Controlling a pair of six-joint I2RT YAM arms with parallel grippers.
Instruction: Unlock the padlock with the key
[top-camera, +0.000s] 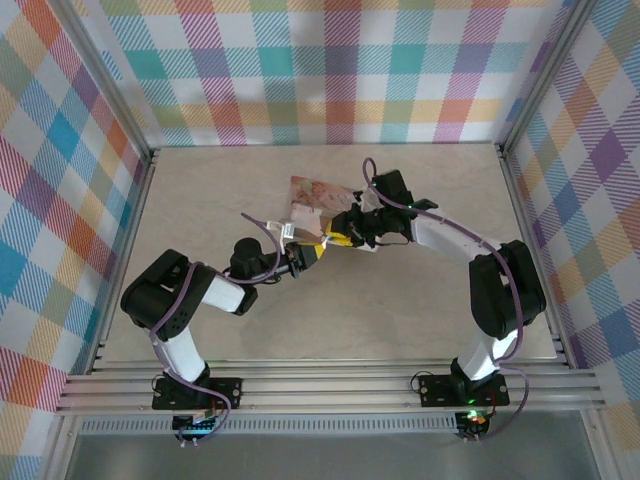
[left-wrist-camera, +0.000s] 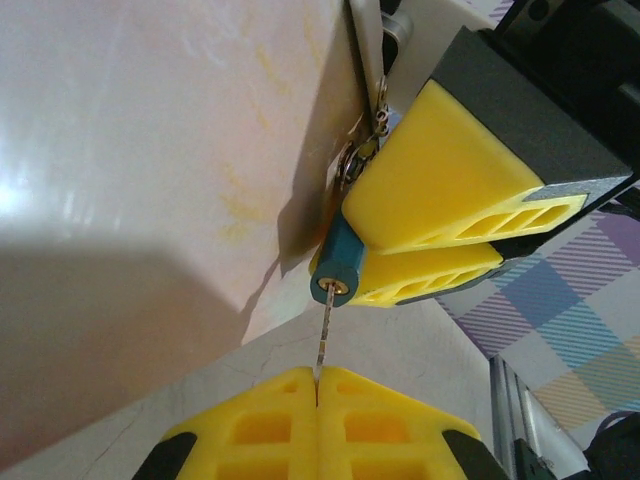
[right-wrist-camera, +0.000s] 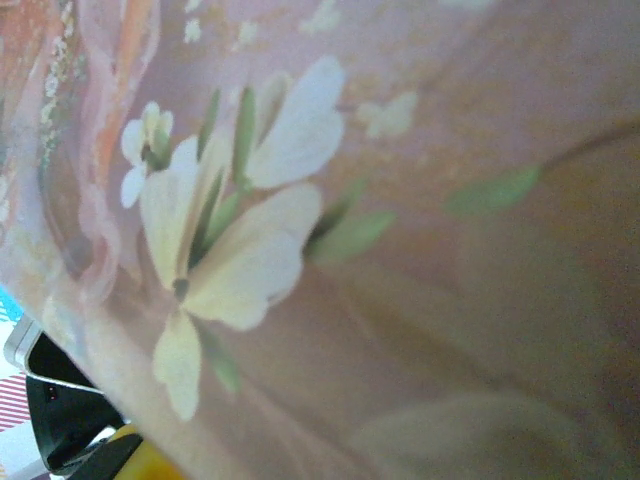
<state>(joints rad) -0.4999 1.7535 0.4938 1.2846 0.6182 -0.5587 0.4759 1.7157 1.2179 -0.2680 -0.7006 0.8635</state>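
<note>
The padlock (left-wrist-camera: 342, 262) is tiny, with a teal-blue body and a brassy keyhole facing my left wrist camera. My right gripper (left-wrist-camera: 362, 245) is shut on it, its yellow fingers (left-wrist-camera: 440, 200) clamping the body from the right. The thin metal key (left-wrist-camera: 324, 335) runs from the keyhole down to my left gripper (left-wrist-camera: 317, 372), which is shut on its near end. The key's tip sits in the keyhole. From above, my left gripper (top-camera: 313, 253) and right gripper (top-camera: 340, 240) meet nose to nose at mid-table. A small metal chain runs from the padlock to the tin's edge.
The pink illustrated tin (top-camera: 312, 197) lies just behind the grippers; its pale side (left-wrist-camera: 150, 150) rises left of the padlock, and its flower-painted face (right-wrist-camera: 400, 250) is close to the right wrist camera. Plaid walls with metal rails (top-camera: 520, 200) enclose the table.
</note>
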